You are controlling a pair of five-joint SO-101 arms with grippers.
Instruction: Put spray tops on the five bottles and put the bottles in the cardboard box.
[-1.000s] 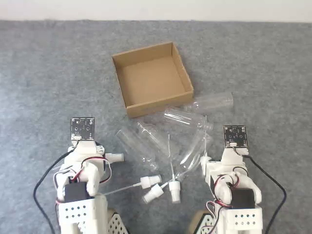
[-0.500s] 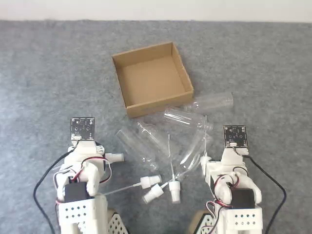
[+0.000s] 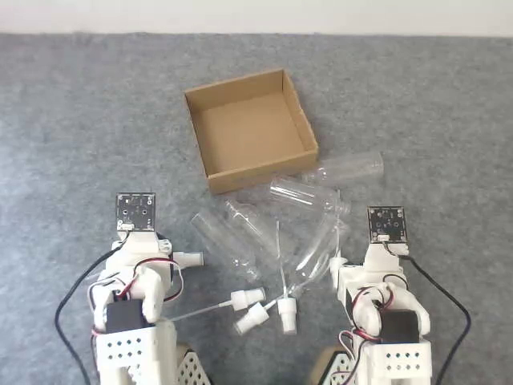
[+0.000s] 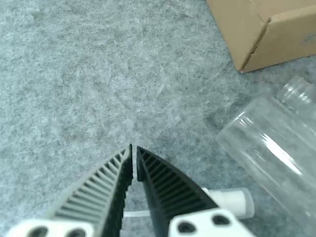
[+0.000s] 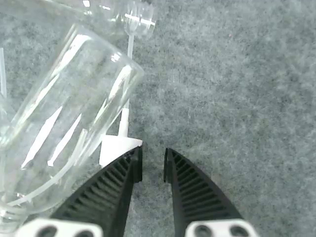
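Left claw (image 4: 133,148) is closed on nothing, its black ribbed tips low over the grey felt-covered counter (image 4: 74,74). A white plastic spray top (image 4: 237,202) lies just beside it and a clear plastic bottle (image 4: 276,148) lies on its side nearby. Right claw (image 5: 153,158) has its jaws a narrow gap apart and holds nothing. It is next to another white spray top (image 5: 116,148), whose thin tube runs under a second clear bottle (image 5: 59,128). From above, the five clear bottles (image 3: 300,194) lie in a loose heap on the counter between the arms and the open brown cardboard box (image 3: 260,172), all outside it. Three loose spray tops (image 3: 252,318) lie between the arm bases.
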